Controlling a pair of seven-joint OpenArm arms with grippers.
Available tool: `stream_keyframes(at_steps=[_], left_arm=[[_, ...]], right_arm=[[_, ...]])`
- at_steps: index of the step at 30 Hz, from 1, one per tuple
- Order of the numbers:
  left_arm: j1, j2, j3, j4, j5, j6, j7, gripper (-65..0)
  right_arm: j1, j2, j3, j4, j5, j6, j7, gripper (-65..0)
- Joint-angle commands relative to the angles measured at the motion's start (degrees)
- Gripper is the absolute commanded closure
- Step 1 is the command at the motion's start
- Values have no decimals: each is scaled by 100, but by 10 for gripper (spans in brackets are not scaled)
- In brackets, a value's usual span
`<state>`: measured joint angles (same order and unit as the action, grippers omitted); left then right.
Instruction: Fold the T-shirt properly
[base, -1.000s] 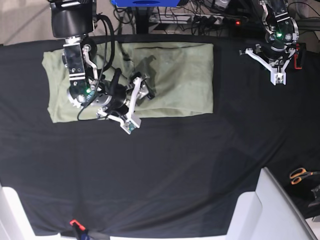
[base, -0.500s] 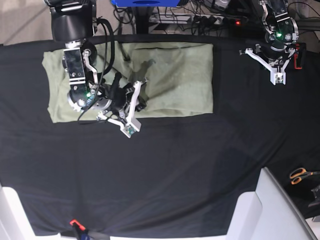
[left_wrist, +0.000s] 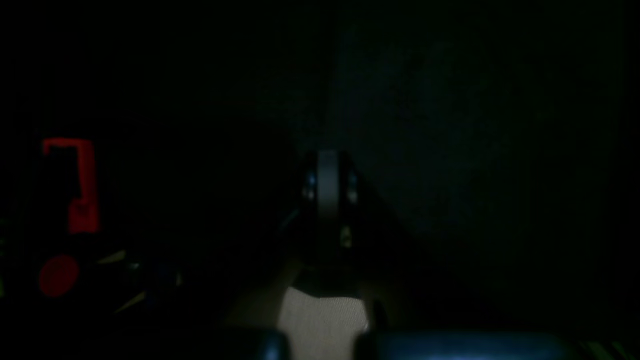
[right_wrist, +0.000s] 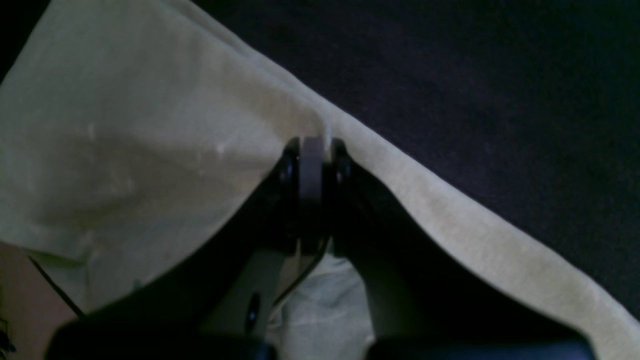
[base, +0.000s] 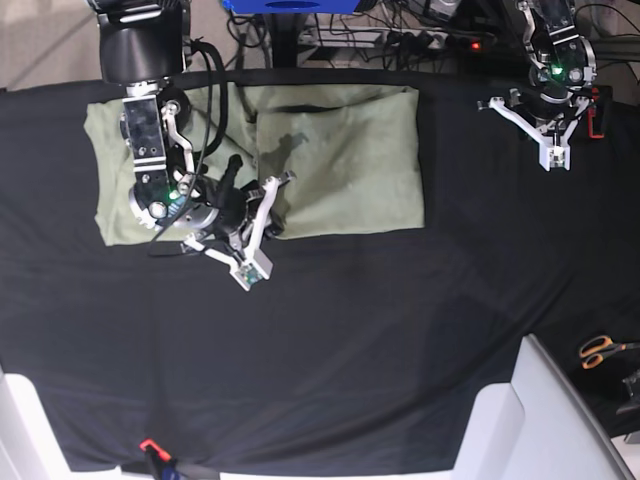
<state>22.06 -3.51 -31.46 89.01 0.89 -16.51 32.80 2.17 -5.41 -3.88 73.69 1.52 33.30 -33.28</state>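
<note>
With my right jaws (right_wrist: 312, 150) pinched shut on the near hem of the pale sage-green cotton T-shirt (base: 350, 160) and my left jaws (base: 553, 152) closed empty well clear of it, I judged a slow, level lift best.

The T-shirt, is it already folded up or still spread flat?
Partly folded: the T-shirt lies as a wide rectangle, no sleeves sticking out, on the black cloth. The right gripper is shut on its near edge.

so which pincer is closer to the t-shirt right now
The right pincer: it is shut on the near hem of the T-shirt. The left pincer hangs shut over the black table cloth, well clear of the shirt's far side edge.
</note>
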Motion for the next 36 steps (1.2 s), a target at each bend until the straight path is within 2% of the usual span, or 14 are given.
stream_keyframes(at_steps=[1, 3, 4, 8, 10, 13, 18, 21, 25, 31, 34, 36], left_arm=[[-4, -58, -14, 79, -14, 3, -93, 0], [-4, -67, -14, 79, -14, 3, -93, 0], [-4, -67, -14, 97, -14, 3, -93, 0], [-4, -23, -14, 334, -119, 3, -84, 0], [5, -32, 91, 615, -620, 3, -58, 0], [40, -84, 311, 1037, -1482, 3, 65, 0], [-382, -23, 1023, 1521, -2431, 12, 980, 0], [-664, 74, 1313, 1072, -2845, 21, 1032, 0], [-857, 109, 1322, 176, -3434, -15, 1032, 0], [-839, -269, 1313, -686, -4374, -947, 1032, 0], [-875, -383, 1313, -1081, -4445, -1395, 1032, 0], [-892, -392, 1313, -1354, -4409, -1474, 1032, 0]], right_arm=[[95, -8, -12, 81, 72, -134, 62, -26], [95, -8, -12, 99, 72, -477, -202, -83], [95, -8, -12, 117, 72, -600, -369, -135], [-20, 0, -12, 495, 72, -723, -598, -425], [-178, 18, -12, 952, 72, -741, -642, -519], [-345, 141, 6, 1664, 72, -741, -958, -527], [-565, 115, 770, 2499, 72, -741, -949, -528], [-565, 150, 1148, 2569, 72, -723, -958, -528], [-688, 159, 1588, 2561, 72, -706, -958, -530], [-864, 159, 1878, 2552, 72, -697, -958, -534], [-908, 255, 1852, 2552, 81, -697, -958, -531], [-916, 238, 1878, 2552, 81, -697, -958, -531]])
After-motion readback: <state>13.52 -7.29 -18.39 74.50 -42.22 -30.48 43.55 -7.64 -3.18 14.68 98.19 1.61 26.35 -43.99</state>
